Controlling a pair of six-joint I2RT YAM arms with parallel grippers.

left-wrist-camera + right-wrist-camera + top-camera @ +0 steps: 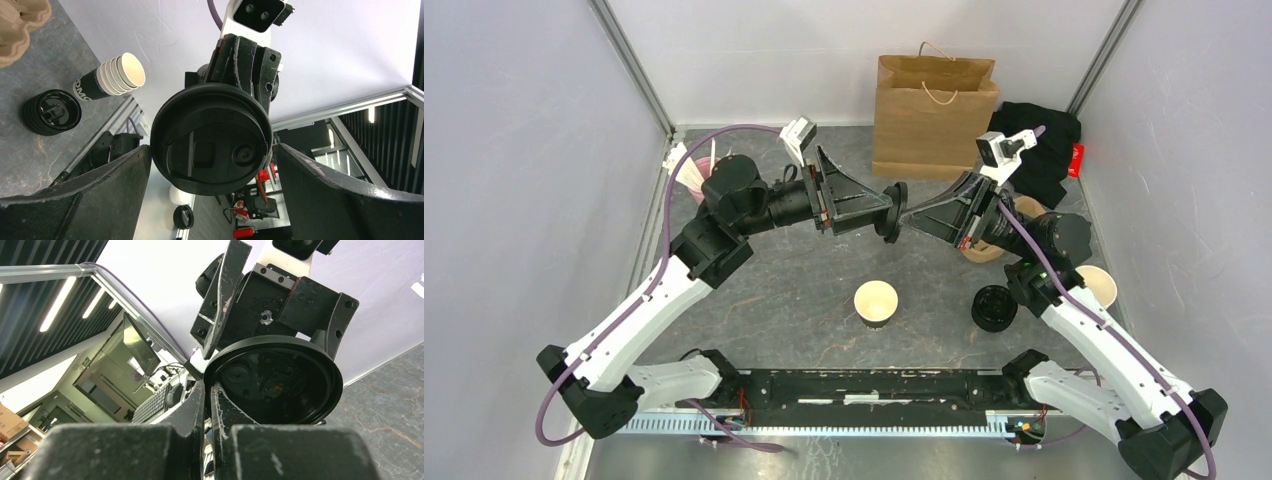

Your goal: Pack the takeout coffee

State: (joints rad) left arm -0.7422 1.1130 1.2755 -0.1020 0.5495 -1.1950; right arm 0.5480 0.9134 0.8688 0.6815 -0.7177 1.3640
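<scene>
Coffee cup (875,302): upright on the bench (804,290) between my two arms, mouth open, cream inside, dark side, no lid on it.
Spare lids (994,308): a squat black stack just to the right of the cup, by my right forearm.
Spare cups (1096,285): a nested stack with cream rims, further right, near the bench edge.
Lid (212,137): off the cup, up in the air above the bench, beyond the cup, standing on edge between my two hands.
My right hand (909,215): pinched nearly shut on the rim of the lid; the lid's hollow underside faces my right wrist.
My left hand (874,205): spread as wide as it goes, one finger on either side of the lid, gripping nothing; I cannot tell whether the fingers touch the rim.
Cardboard tray (989,250): under my right arm, mostly hidden.
Paper bag (934,115): upright at the far wall, handles up.
Black cloth (1039,140): heaped just right of the bag.
</scene>
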